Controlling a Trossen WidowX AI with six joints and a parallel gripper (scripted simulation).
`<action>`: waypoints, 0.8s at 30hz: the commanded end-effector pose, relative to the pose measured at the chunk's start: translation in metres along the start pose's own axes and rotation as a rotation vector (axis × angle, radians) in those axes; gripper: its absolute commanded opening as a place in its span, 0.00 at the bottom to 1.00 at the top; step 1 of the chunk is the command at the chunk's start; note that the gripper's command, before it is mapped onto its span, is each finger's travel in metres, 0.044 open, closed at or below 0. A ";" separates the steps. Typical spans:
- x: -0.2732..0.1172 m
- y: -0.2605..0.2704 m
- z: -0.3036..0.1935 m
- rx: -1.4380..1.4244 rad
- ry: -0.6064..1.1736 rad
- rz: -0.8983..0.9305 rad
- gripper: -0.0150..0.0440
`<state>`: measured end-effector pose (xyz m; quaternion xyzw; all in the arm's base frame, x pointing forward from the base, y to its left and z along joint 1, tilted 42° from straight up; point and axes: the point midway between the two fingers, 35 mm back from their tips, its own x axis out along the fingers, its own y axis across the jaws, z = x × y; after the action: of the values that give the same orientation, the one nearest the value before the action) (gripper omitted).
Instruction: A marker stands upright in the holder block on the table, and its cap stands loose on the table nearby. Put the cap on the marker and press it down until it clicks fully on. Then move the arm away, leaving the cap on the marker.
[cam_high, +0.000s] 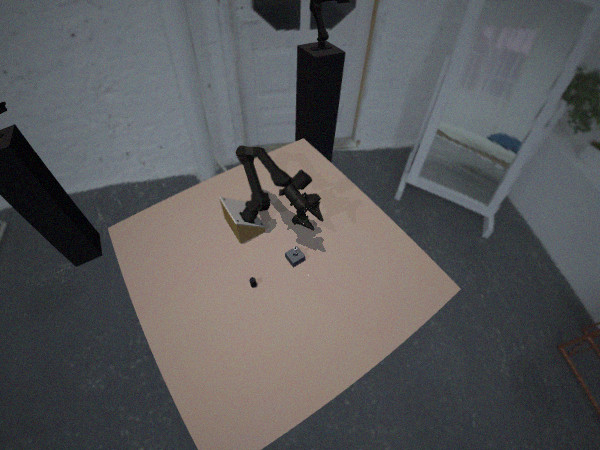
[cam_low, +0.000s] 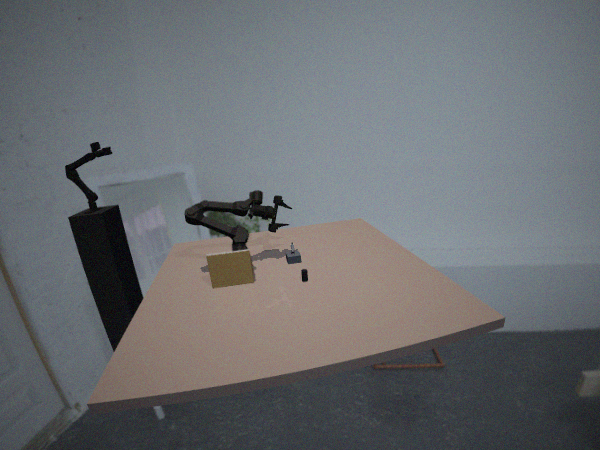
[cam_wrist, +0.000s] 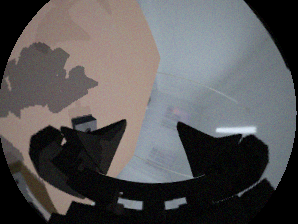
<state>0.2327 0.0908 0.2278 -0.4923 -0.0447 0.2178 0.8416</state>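
The marker (cam_high: 295, 249) (cam_low: 292, 246) stands upright in the dark grey holder block (cam_high: 295, 258) (cam_low: 293, 259) (cam_wrist: 83, 121), its light tip bare. The small black cap (cam_high: 253, 282) (cam_low: 304, 275) stands alone on the table, apart from the block; it does not show in the wrist view. My gripper (cam_high: 318, 224) (cam_low: 290, 216) (cam_wrist: 152, 123) is open wide, with nothing between its fingers. It hangs above the table, on the arm's side of the block and higher than the marker. In the wrist view the left finger partly covers the block, and the marker cannot be made out clearly.
A yellow-sided box with a pale top (cam_high: 242, 231) (cam_low: 231, 270) stands beside the arm's base. The table (cam_high: 300, 350) (cam_low: 300, 320) has its far edge behind the arm. Black pillars (cam_high: 320, 95) (cam_low: 102, 260) stand off the table.
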 end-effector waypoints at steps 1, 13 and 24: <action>0.001 0.000 -0.001 0.001 0.006 0.006 0.89; 0.043 0.021 -0.094 0.155 0.376 0.420 0.65; 0.047 0.054 -0.195 0.507 0.621 0.778 0.65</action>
<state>0.3123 -0.0089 0.0955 -0.3441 0.4014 0.3445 0.7757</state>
